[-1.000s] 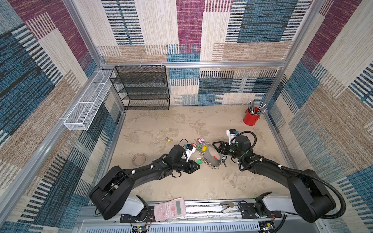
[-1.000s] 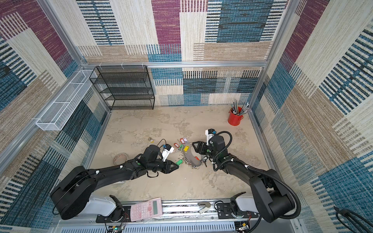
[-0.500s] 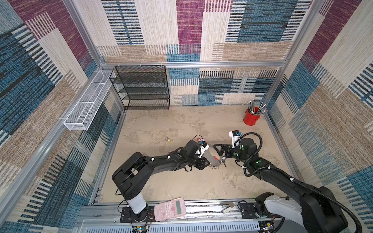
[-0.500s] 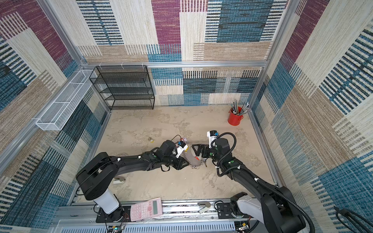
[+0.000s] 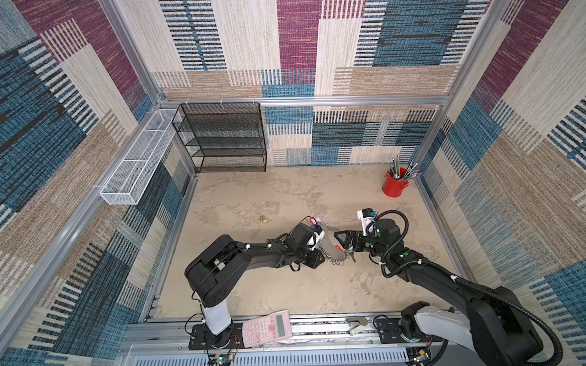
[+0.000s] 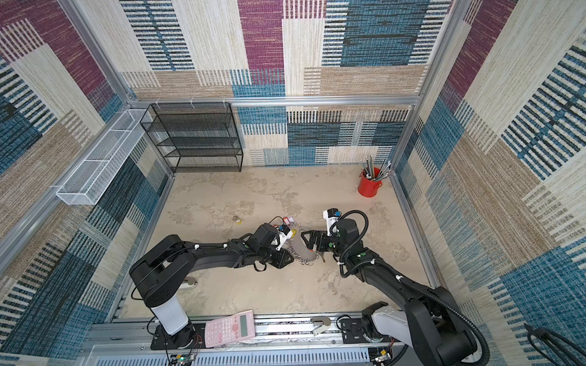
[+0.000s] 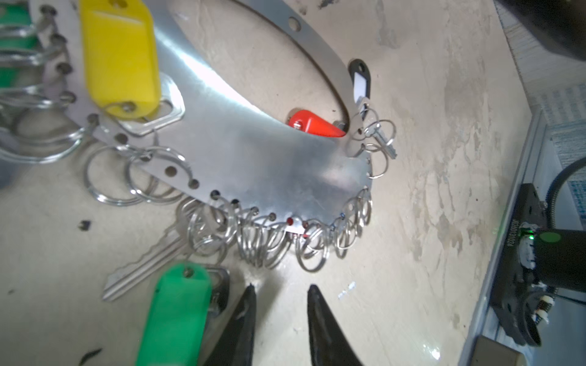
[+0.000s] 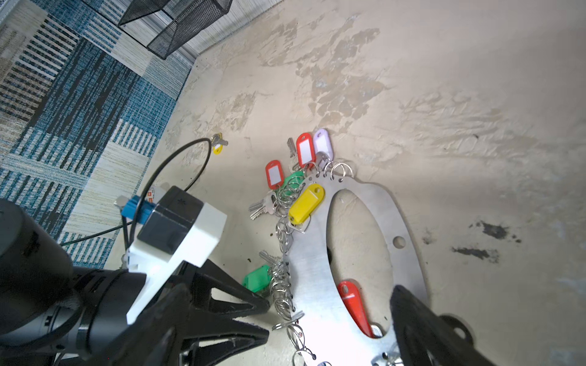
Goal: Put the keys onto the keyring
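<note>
The keys point(image 5: 264, 219), tiny and silver with a yellow tag, lie loose on the floor left of the arms, also in the right wrist view point(image 8: 218, 144). The keyring point(image 5: 329, 250) is a large flat grey plate hung with small rings, keys and coloured tags; it lies between the two grippers point(image 7: 253, 149). My left gripper point(image 7: 281, 288) is narrowly open and empty at the plate's ringed edge, beside a green tag point(image 7: 177, 310). My right gripper point(image 8: 288, 288) stands wide open, straddling the plate's broad end near a red tag point(image 8: 353, 304).
A red cup of pens point(image 5: 393, 187) stands at the back right. A black mesh shelf point(image 5: 228, 136) sits against the back wall and a white wire basket point(image 5: 136, 171) hangs on the left wall. A pink calculator point(image 5: 268, 326) lies on the front rail.
My left arm has swung right and its gripper has come up to the keyring's ringed edge. The right gripper's jaws have spread wider over the plate.
</note>
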